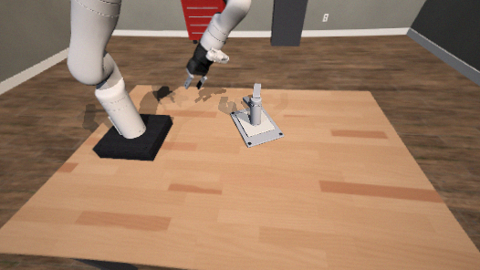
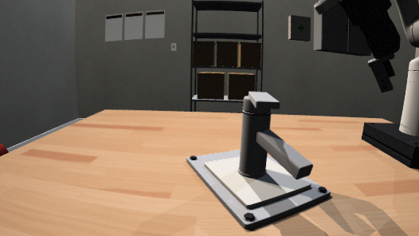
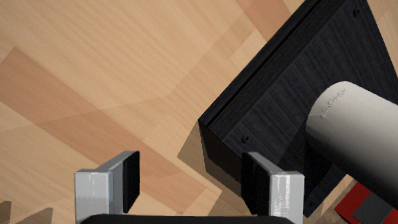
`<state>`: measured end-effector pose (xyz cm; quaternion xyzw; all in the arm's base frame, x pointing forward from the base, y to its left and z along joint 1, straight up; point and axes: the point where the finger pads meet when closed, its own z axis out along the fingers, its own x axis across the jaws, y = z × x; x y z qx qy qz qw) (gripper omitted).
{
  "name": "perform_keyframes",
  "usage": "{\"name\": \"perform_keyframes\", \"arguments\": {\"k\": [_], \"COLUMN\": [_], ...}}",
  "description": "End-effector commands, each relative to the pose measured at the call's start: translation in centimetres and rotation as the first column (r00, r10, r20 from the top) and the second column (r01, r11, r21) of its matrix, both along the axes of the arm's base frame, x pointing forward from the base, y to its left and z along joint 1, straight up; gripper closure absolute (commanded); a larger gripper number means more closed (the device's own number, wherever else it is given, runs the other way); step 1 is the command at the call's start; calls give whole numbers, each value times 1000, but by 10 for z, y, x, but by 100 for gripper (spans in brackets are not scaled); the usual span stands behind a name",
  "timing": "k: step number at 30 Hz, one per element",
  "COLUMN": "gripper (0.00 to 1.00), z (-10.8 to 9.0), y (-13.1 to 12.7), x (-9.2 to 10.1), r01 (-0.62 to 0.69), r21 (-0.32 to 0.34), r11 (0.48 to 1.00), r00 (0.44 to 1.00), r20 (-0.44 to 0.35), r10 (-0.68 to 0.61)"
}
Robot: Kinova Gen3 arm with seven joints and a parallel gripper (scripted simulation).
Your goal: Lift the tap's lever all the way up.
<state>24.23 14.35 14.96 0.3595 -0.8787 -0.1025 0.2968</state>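
Note:
The grey tap [image 1: 255,111] stands upright on a square metal plate [image 1: 256,129] at the middle back of the wooden table. In the exterior view the tap [image 2: 255,137] has a spout [image 2: 284,153] slanting down to the right and a flat lever [image 2: 263,100] lying level on top. My gripper [image 1: 194,82] hangs in the air to the left of the tap, well apart from it, open and empty. It shows at the upper right of the exterior view [image 2: 380,73]. The wrist view shows my open fingers over bare table, with no tap in sight.
The arm's black base block [image 1: 135,137] sits at the left of the table and fills the right of the wrist view [image 3: 300,105]. A red cabinet [image 1: 201,15] and a dark pillar [image 1: 287,20] stand beyond the table. A shelf unit [image 2: 227,56] stands by the wall.

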Motion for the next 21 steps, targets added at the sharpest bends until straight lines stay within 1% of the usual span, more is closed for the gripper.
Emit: {"name": "perform_keyframes", "arguments": {"k": [1, 21], "gripper": [0, 0], "z": [0, 0], "y": [0, 1], "x": [0, 2], "r01": [0, 5], "r21": [0, -3], "r11": [1000, 1000], "r00": [1000, 1000], "r20": [1, 7], "r10": [0, -5]}}
